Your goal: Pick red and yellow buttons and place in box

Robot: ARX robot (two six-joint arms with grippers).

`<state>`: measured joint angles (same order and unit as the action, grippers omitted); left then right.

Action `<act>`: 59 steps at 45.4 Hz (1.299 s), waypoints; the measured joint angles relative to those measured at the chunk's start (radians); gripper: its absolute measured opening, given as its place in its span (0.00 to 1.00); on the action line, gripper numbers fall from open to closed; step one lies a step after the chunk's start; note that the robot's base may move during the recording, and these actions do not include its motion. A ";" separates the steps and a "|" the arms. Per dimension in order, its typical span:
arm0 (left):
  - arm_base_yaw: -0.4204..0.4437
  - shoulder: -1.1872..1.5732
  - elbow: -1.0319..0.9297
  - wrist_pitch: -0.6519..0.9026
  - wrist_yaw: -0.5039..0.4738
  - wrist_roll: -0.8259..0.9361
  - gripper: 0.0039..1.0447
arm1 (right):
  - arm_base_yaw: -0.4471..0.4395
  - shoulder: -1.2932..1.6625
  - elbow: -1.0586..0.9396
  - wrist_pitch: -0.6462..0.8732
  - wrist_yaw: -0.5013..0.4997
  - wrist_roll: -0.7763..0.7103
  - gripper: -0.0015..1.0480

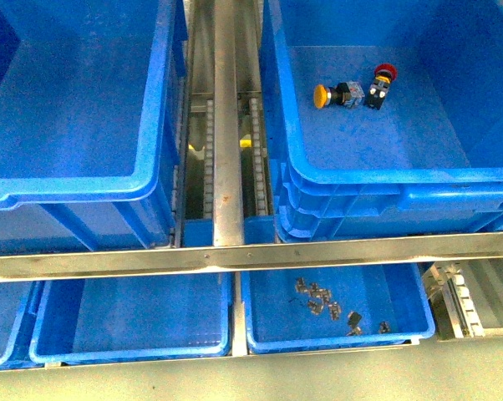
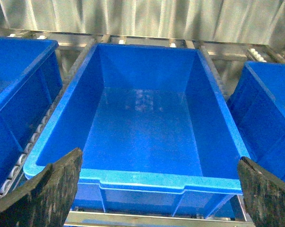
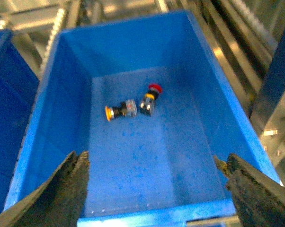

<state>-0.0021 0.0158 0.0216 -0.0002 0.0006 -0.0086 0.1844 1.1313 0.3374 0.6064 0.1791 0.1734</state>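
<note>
- The red button point(image 1: 383, 79) and yellow button point(image 1: 328, 95) lie side by side in the right box point(image 1: 385, 180).
- Both grippers' fingers point(image 3: 71, 189) are spread wide, holding nothing.
- Drop straight down, pinch one body.

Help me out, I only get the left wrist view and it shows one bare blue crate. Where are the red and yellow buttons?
Observer: Both lie in the right-hand box, the red button beside the yellow button.
Operator: Is the right arm holding anything?
Observer: No, the right gripper hangs above that box with its jaws wide apart.
Operator: Anything in the lower trays?
Observer: Small grey parts lie in the near right tray.
</note>
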 joint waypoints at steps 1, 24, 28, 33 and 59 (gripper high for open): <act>0.000 0.000 0.000 0.000 0.000 0.000 0.93 | -0.006 -0.002 -0.042 0.089 -0.013 -0.036 0.74; 0.000 0.000 0.000 0.000 -0.001 0.000 0.93 | -0.174 -0.354 -0.264 0.083 -0.172 -0.168 0.04; 0.000 0.000 0.000 0.000 -0.001 0.000 0.93 | -0.181 -0.399 -0.277 0.053 -0.174 -0.168 0.04; 0.000 0.000 0.000 0.000 -0.001 0.000 0.93 | -0.181 -0.420 -0.315 0.083 -0.176 -0.169 0.04; 0.000 0.000 0.000 0.000 -0.001 0.000 0.93 | -0.183 -0.742 -0.316 -0.216 -0.177 -0.169 0.04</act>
<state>-0.0021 0.0158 0.0216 -0.0002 -0.0002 -0.0082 0.0013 0.3897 0.0216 0.3904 0.0021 0.0048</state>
